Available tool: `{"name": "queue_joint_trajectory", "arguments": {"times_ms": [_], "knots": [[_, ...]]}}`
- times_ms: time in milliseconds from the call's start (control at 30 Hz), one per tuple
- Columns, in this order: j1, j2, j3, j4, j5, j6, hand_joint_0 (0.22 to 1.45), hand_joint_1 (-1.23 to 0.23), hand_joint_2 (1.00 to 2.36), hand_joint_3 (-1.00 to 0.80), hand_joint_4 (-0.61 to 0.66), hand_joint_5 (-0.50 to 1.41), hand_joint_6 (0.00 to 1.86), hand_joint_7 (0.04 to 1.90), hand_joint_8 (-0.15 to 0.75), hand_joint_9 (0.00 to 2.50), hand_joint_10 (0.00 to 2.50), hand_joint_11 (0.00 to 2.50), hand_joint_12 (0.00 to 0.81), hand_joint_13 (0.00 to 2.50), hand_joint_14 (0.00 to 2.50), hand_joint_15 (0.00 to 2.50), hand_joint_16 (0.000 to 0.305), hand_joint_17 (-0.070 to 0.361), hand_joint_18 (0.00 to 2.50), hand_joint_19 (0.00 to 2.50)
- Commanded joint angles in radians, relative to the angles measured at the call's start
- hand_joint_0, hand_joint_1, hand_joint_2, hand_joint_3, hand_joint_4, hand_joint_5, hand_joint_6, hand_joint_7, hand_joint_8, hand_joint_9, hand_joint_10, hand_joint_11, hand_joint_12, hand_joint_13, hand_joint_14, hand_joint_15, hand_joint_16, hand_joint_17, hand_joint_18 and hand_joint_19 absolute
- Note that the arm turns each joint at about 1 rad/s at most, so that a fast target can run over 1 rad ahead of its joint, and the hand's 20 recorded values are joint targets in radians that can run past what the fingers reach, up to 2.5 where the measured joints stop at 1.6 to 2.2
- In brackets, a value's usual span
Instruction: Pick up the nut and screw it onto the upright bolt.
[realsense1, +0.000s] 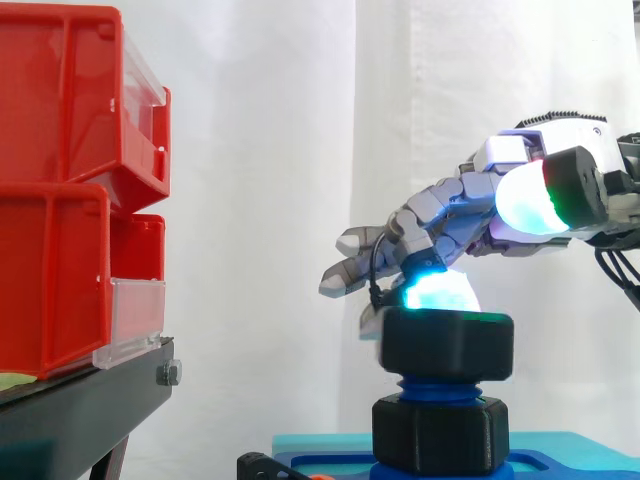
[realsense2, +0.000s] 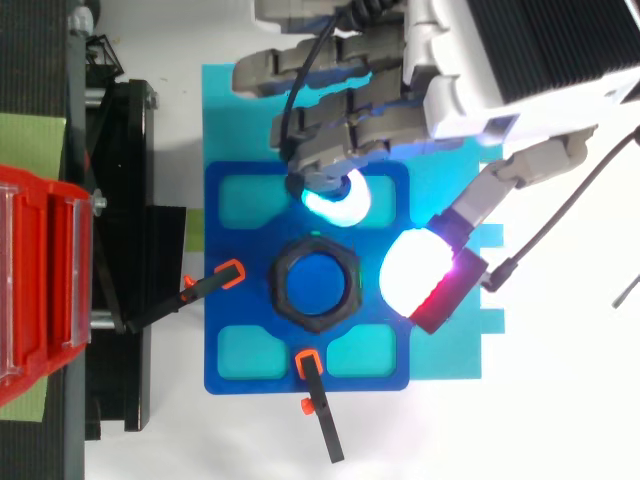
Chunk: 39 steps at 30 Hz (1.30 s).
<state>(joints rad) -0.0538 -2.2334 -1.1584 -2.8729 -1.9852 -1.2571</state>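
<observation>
A black hex nut (realsense1: 447, 343) sits on the top of the upright blue bolt (realsense1: 440, 388), a little askew; from above, the nut's ring (realsense2: 283, 285) surrounds the bolt's blue end (realsense2: 316, 284). A second black collar (realsense1: 440, 435) sits lower on the bolt at the blue base plate (realsense2: 225, 290). My hand (realsense1: 470, 205) hovers above and behind the nut, open with relaxed fingers. One cyan fingertip (realsense2: 335, 200) lies just beyond the nut, and the thumb pad (realsense2: 420, 270) glows white and red to its right. Neither is clearly touching the nut.
Stacked red bins (realsense1: 60, 200) stand on a black stand (realsense1: 80, 400) at the left. The blue plate lies on a cyan mat (realsense2: 440, 350). Two black clamps with orange tips (realsense2: 210, 285) (realsense2: 315, 400) reach the plate from the left and the front.
</observation>
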Motion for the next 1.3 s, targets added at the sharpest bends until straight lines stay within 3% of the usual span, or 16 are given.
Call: {"name": "queue_joint_trajectory", "arguments": {"times_ms": [0,167,300,433,667,767,900,1033,1067,1267], "knots": [[-0.014,0.0,0.017,-0.022,-0.009,-0.022,0.52,-0.23,1.0,-0.5,0.14,0.03,0.57,1.28,0.273,0.91,0.0,0.0,0.22,0.38,0.0,0.0,0.021,0.046,0.03,0.0],[-0.018,0.0,0.055,-0.045,-0.023,-0.022,0.52,-0.22,1.0,-0.5,0.18,0.02,0.5,1.37,0.277,0.91,0.0,0.0,0.224,0.39,0.0,0.0,0.021,0.047,0.02,0.0],[-0.017,0.0,0.094,-0.074,-0.027,-0.031,0.5,-0.19,1.0,-0.5,0.28,-0.07,0.5,1.09,0.278,0.81,0.0,0.0,0.258,0.33,0.0,0.0,0.025,0.056,0.0,0.0],[-0.012,0.0,0.095,-0.062,-0.024,-0.041,0.48,-0.17,1.0,-0.5,0.24,-0.15,0.5,0.8,0.262,0.63,0.0,0.0,0.292,0.23,0.0,0.0,0.031,0.07,0.0,0.0],[-0.005,0.0,0.094,-0.045,-0.023,-0.036,0.47,-0.15,1.0,-0.5,0.18,-0.19,0.5,0.64,0.229,0.44,0.0,0.0,0.306,0.11,0.0,0.0,0.037,0.083,0.0,0.0],[0.006,-0.008,0.066,-0.028,-0.018,-0.028,0.46,-0.12,1.0,-0.5,0.16,-0.21,0.5,0.6,0.225,0.39,0.0,0.0,0.317,0.05,0.0,0.0,0.04,0.089,0.0,0.0],[0.031,-0.008,0.065,0.032,-0.007,0.001,0.46,-0.09,1.0,-0.5,0.14,-0.22,0.5,0.59,0.215,0.29,0.0,0.0,0.322,0.0,0.0,0.0,0.042,0.094,0.0,0.0],[0.048,-0.022,0.066,0.046,0.014,0.019,0.46,-0.08,1.0,-0.5,0.14,-0.22,0.5,0.58,0.216,0.27,0.0,0.0,0.325,0.0,0.0,0.0,0.042,0.095,0.0,0.0],[0.057,-0.041,0.065,0.052,0.034,0.045,0.46,-0.08,1.0,-0.5,0.14,-0.22,0.5,0.59,0.216,0.27,0.0,0.0,0.326,0.0,0.0,0.0,0.042,0.094,0.0,0.0],[0.08,-0.045,0.066,0.057,0.057,0.09,0.46,-0.07,1.0,-0.5,0.14,-0.22,0.5,0.59,0.217,0.27,0.0,0.0,0.326,0.0,0.0,0.0,0.042,0.095,0.0,0.0]]}}
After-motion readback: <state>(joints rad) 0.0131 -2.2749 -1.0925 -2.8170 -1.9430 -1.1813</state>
